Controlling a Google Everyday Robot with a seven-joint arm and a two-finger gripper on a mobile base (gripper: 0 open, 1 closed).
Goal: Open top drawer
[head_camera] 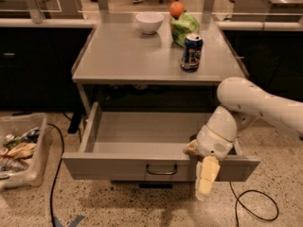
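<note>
The top drawer (123, 167) is a wide grey metal drawer pulled far out from under the grey table; its inside is bare. A small dark wire handle (161, 170) sits at the centre of its flat front panel. My gripper (205, 178) hangs in front of the front panel, to the right of the handle and apart from it, with its cream fingers (207, 175) pointing down. The white arm reaches in from the right. No other drawers show.
On the table top (118, 56) stand a white bowl (149, 22), a blue soda can (191, 52), a green bag (186, 28) and an orange (176, 9). A bin of trash (19, 150) sits on the floor at left. Black cables (253, 205) lie on the floor.
</note>
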